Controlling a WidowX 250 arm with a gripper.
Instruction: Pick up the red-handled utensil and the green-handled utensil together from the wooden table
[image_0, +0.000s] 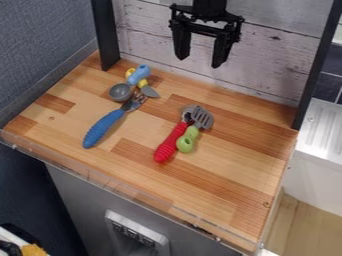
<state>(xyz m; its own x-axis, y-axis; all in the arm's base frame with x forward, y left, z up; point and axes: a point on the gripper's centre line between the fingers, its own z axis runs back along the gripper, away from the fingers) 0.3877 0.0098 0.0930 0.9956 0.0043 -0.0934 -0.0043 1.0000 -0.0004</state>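
Observation:
My gripper (198, 60) hangs at the top centre, above the back of the wooden counter (234, 175), its two fingers apart and nothing between them. Left of centre lies a blue-handled fork (105, 128), its tines pointing to the back. Behind the tines are a grey scoop with a light blue handle (138, 75) and a yellow-handled utensil (141, 82) with a grey blade, crossing each other. Nearer the middle, a red-handled utensil (171, 142) lies beside a green-handled slotted turner (188, 139); their grey heads overlap.
A whitewashed plank wall (267, 60) stands behind the counter, between two dark posts (105, 35). A clear rim (120, 182) runs along the front edge. At the right is a white ribbed surface (324, 130).

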